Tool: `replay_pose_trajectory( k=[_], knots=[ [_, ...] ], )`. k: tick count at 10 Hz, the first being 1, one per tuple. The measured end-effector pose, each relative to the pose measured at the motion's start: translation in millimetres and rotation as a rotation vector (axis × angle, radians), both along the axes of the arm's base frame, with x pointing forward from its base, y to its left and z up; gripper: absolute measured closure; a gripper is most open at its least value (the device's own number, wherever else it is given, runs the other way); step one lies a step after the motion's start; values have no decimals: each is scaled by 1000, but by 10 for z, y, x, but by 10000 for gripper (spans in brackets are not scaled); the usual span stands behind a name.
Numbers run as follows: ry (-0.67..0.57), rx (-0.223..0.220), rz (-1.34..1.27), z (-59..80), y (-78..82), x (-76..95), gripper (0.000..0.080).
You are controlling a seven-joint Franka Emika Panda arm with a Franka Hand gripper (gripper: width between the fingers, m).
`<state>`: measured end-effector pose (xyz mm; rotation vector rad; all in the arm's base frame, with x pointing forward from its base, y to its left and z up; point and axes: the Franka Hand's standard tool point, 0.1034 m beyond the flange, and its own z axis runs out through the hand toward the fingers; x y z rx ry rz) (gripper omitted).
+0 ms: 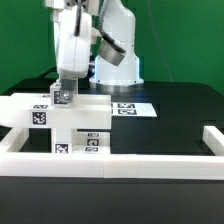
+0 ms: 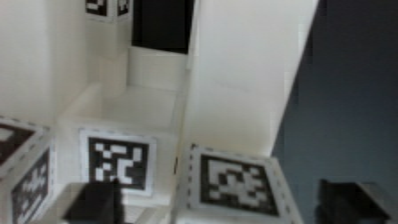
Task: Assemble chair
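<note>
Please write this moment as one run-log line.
gripper: open, above chair | holding: nothing visible | marker board: on table behind chair

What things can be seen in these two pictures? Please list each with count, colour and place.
chair parts: one joined group, number of pieces unclear, matte white with black-and-white tags, on the table toward the exterior view's left
marker board: one, white with tags, flat on the table behind the parts
rails: white, untagged, along the table's front and at the exterior view's right edge; count unclear
table: one, black
backdrop: green, behind the table
arm: one, glossy white, above the parts
gripper: one, open, at the top of the parts
</note>
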<state>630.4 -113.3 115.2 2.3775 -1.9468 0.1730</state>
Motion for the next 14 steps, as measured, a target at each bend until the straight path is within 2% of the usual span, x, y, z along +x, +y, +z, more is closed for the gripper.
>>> replay_pose_trajectory(
  k=[1,3,14],
  knots=[
    [8,-4,71,-4,6,-1,183],
    [33,-14,288,-2,-1,0,156],
    [138,-58,1149,14,-30,3,150]
  ],
)
